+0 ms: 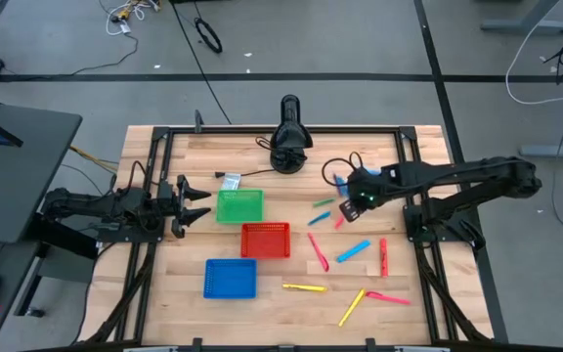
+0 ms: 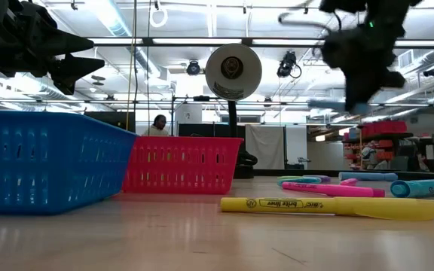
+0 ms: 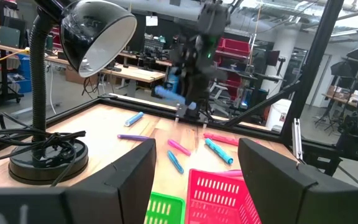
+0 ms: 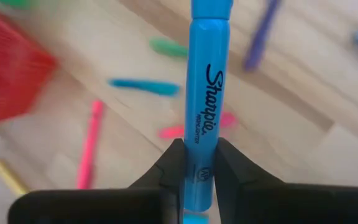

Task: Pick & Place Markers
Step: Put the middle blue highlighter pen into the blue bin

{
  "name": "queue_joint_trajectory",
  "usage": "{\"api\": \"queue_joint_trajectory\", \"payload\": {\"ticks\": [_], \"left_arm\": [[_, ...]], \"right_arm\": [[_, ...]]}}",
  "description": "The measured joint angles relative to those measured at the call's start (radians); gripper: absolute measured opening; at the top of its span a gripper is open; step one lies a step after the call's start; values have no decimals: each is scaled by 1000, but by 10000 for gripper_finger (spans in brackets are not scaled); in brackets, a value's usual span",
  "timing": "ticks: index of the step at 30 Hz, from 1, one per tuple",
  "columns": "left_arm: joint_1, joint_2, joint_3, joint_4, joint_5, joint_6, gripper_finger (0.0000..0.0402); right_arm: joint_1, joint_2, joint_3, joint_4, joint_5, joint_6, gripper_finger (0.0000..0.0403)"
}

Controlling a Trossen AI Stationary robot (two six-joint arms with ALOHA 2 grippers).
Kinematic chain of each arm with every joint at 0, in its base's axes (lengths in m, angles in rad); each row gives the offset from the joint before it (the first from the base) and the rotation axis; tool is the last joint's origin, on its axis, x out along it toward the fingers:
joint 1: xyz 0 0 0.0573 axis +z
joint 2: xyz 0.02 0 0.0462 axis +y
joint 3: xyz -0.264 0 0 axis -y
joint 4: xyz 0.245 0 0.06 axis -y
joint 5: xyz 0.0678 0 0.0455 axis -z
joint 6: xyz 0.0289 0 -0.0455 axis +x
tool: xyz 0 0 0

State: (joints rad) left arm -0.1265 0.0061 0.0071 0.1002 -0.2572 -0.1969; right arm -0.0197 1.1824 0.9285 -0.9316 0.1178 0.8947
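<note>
Right wrist view only: right claw (image 4: 196, 165) clamped on smooth light-blue Sharpie marker (image 4: 204, 106), printed barrel running away between the dark fingers, held above the desk's (image 1: 291, 313) far right part per high view. Low view only: yellow highlighter (image 2: 328, 206) lying flat on pale wood planks, perforated plastic blue basket (image 2: 47, 158) and red basket (image 2: 181, 164) beside it, other markers (image 1: 352, 251) scattered on the right half. Left claw (image 1: 190, 201) spread wide, holding nothing, by the green basket (image 1: 239, 205) at left edge; glossy black gooseneck lamp (image 3: 73, 37) seen close in left wrist view.
</note>
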Motion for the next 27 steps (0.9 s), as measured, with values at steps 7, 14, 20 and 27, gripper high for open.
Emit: {"api": "queue_joint_trajectory", "payload": {"ticks": [7,14,20,27], "left_arm": [[0,0,0,0,0,0,234],[0,0,0,0,0,0,234],[0,0,0,0,0,0,234],[0,0,0,0,0,0,234]], "right_arm": [[42,0,129,15,71,-53,47],[75,0,171,81,93,-110,47],[118,0,171,221,135,-200,47],[154,0,171,455,156,-326,47]]}}
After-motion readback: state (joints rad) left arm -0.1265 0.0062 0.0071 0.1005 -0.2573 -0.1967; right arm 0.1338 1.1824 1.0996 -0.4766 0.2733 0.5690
